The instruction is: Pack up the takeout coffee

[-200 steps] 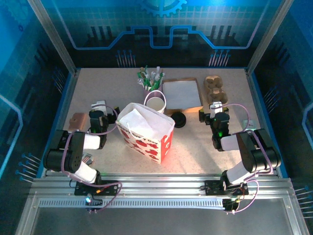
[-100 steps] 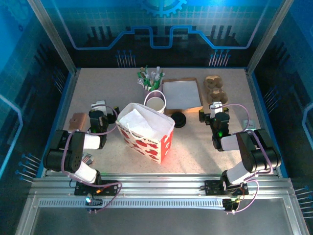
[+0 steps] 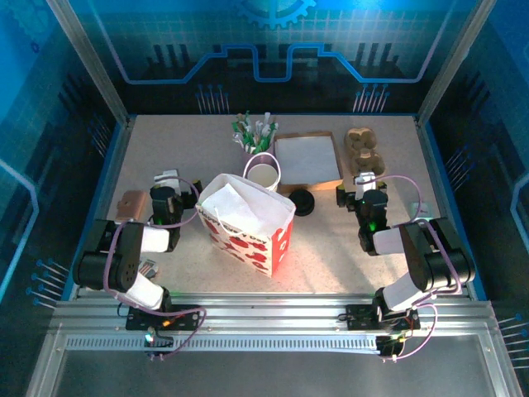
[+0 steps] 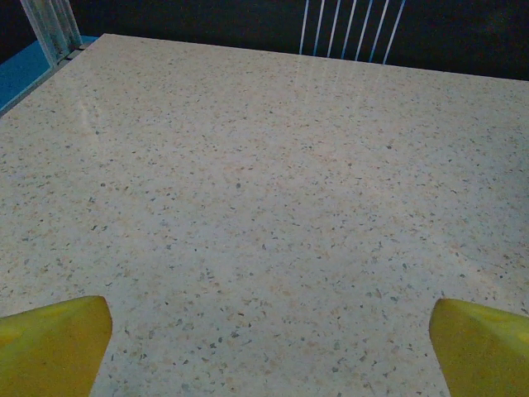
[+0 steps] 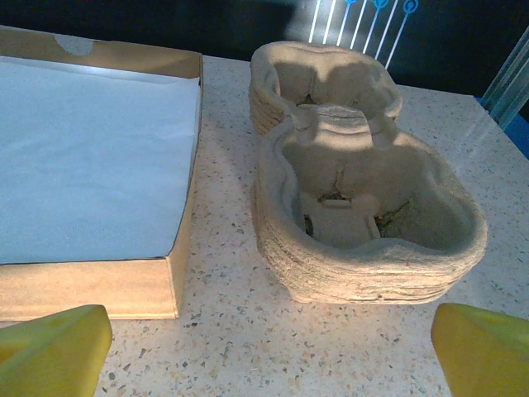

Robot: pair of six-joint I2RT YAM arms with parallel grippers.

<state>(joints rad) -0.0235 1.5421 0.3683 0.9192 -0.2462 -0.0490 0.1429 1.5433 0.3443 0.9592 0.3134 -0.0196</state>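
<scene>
Item: paper cup [image 3: 263, 175], unlidded, at 12 o'clock of open gift bag [image 3: 248, 225], seemingly awaiting packing. Idle: left hand [image 4: 264, 335], right hand [image 5: 264, 339], each spread apart, empty.

White tapered paper cup [image 3: 263, 176] just behind the red-and-white paper gift bag [image 3: 248, 225]: lower wall hidden by the bag's rim. Round black plastic lid [image 3: 303, 202] right of the bag: too small for detail. Flat brown cardboard box of white paper [image 5: 91, 157], behind-right of the bag: clipped by left edge in right wrist view. Left gripper [image 4: 269, 347] yellow fingertips [image 4: 50, 343] clipped at bottom corners; right gripper [image 5: 269, 347] same.
</scene>
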